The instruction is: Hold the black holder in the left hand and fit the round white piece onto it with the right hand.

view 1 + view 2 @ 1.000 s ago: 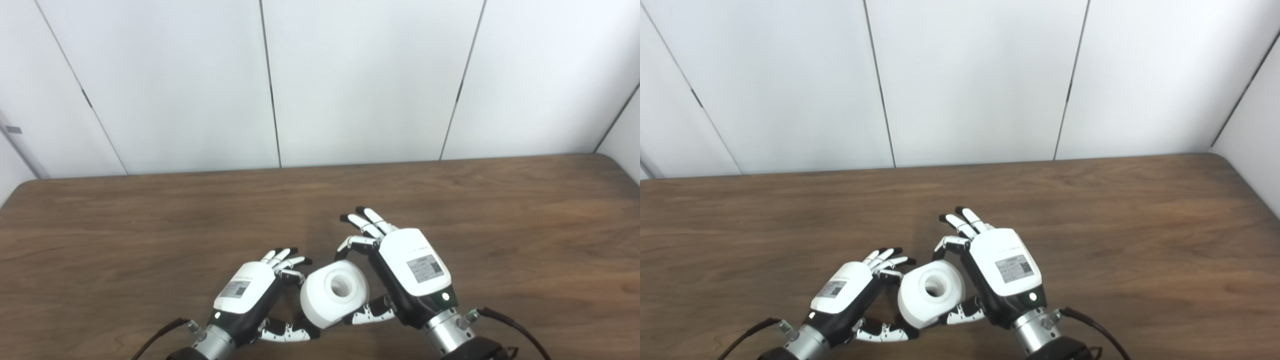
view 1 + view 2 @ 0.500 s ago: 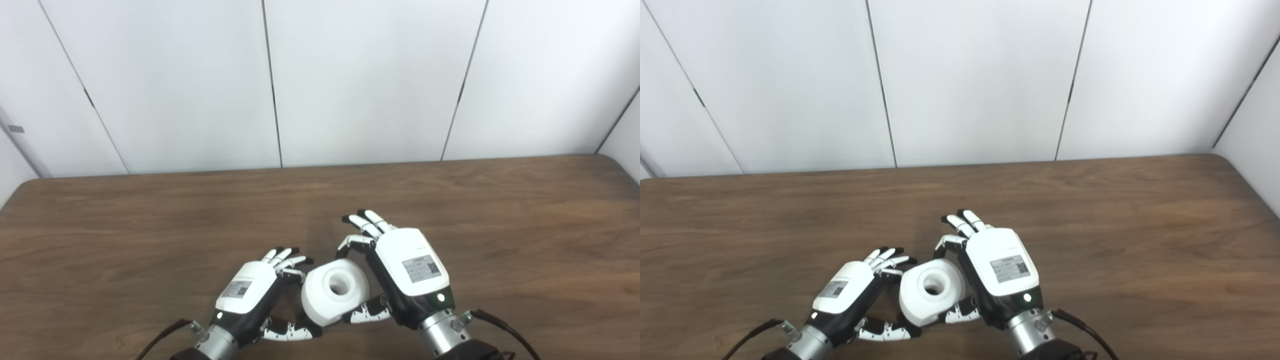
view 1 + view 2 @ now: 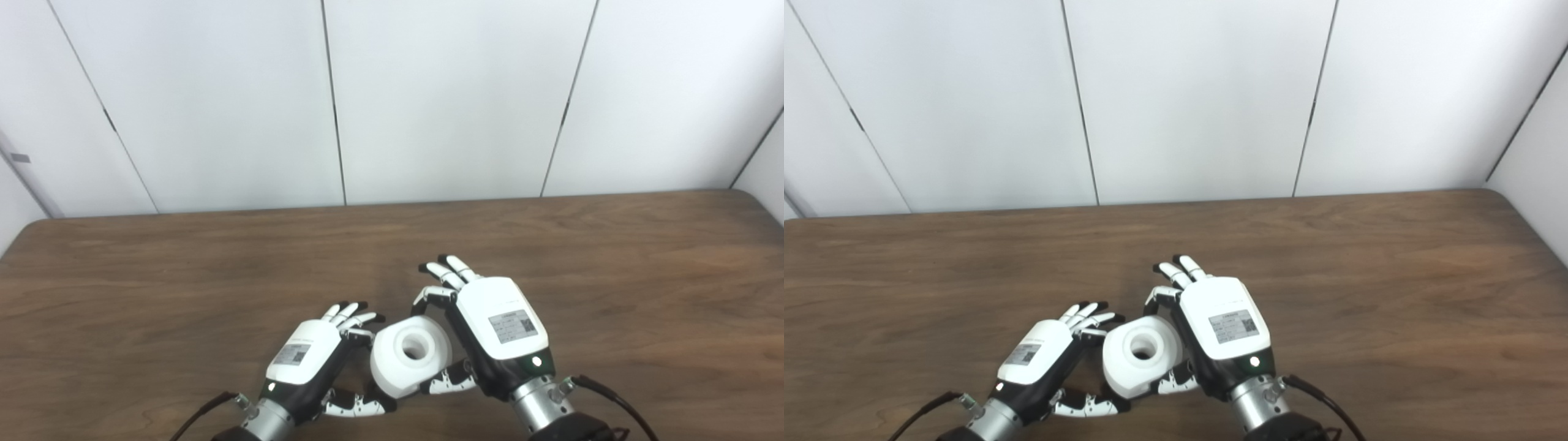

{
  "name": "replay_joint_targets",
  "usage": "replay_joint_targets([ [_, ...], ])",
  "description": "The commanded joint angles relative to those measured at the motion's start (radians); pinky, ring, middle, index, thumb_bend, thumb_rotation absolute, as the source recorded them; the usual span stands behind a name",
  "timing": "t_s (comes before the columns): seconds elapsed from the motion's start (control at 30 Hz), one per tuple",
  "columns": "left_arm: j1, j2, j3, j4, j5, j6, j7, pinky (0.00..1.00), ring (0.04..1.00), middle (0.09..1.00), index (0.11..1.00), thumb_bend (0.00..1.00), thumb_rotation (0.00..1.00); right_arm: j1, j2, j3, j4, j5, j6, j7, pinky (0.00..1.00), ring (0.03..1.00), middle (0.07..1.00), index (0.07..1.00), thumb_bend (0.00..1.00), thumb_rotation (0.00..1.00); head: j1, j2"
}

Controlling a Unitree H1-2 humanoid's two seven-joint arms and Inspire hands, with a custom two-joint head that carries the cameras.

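The round white piece (image 3: 409, 357), a thick ring with a hole in its middle, sits low in the middle of both views between my two hands. My right hand (image 3: 499, 327) is shut on it: a bent finger lies over its far edge, the thumb presses its near side, and the other fingers stick out. My left hand (image 3: 309, 355) is right beside it on the left, with a bent finger and the thumb touching its left and lower sides. No black holder shows; the white piece and the left hand hide whatever is there.
The brown wooden table (image 3: 612, 275) spreads out on all sides of the hands. White wall panels (image 3: 453, 98) rise behind its far edge. Dark cables (image 3: 606, 395) trail from both wrists at the bottom edge.
My right hand has drifted a little to the left. The left hand has hardly moved.
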Motion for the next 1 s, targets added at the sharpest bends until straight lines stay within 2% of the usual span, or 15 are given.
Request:
replay_joint_targets([
  [0.0, -0.019, -0.028, -0.028, -0.01, 0.003, -0.03, 0.016, 1.0, 0.963, 0.874, 0.48, 0.52, 0.05, -0.006, 0.002, 0.012, 0.004, -0.047, -0.005, 0.074, 0.69, 0.929, 0.868, 0.48, 0.52, 0.14, 0.003, 0.001],
  [0.57, -0.029, -0.051, -0.041, 0.003, 0.017, -0.021, 0.031, 1.0, 0.968, 0.878, 0.48, 0.51, 0.05, -0.043, -0.015, 0.049, -0.019, -0.113, -0.048, 0.193, 0.73, 0.94, 0.859, 0.48, 0.52, 0.14, 0.019, 0.007],
  [0.97, -0.041, -0.057, -0.049, 0.005, 0.018, -0.003, 0.031, 1.0, 0.966, 0.878, 0.48, 0.52, 0.05, -0.043, -0.029, 0.057, -0.024, -0.111, -0.059, 0.207, 0.72, 0.942, 0.858, 0.481, 0.52, 0.14, 0.015, 0.006],
])
